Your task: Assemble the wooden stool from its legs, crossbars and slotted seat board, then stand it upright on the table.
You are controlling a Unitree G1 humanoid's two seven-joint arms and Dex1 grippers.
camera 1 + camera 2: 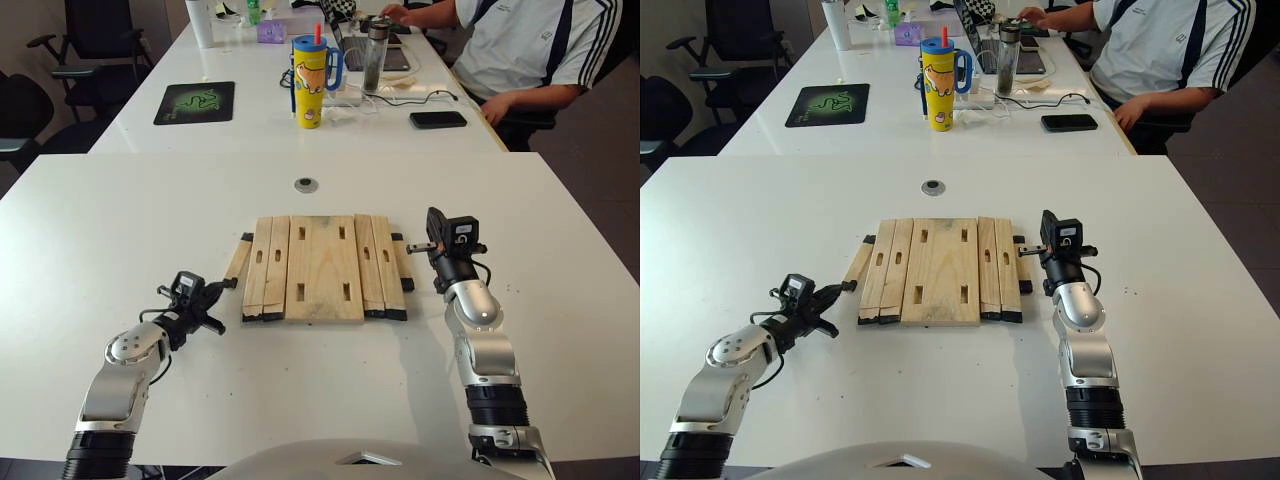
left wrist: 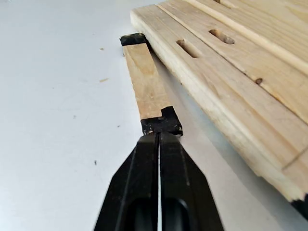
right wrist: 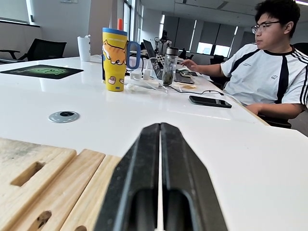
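Observation:
The stool parts lie flat side by side mid-table. The wide slotted seat board [image 1: 322, 266] is in the centre, with leg boards [image 1: 266, 266] to its left and more leg boards [image 1: 378, 264] to its right. A thin crossbar [image 2: 147, 82] with black ends lies slanted along the left edge. My left gripper [image 2: 159, 135] is shut and low on the table, its tips right at that crossbar's near black end. My right gripper [image 3: 160, 126] is shut too. It stands just off the right edge of the boards [image 1: 433, 214], pointing away over the table and holding nothing.
A round cable port [image 1: 305, 184] sits in the table beyond the boards. The far table carries a yellow tumbler [image 1: 310, 82], a dark mouse mat [image 1: 195, 102] and a phone [image 1: 438, 120]; a person sits at its right. Bare white table [image 1: 120, 230] surrounds the boards.

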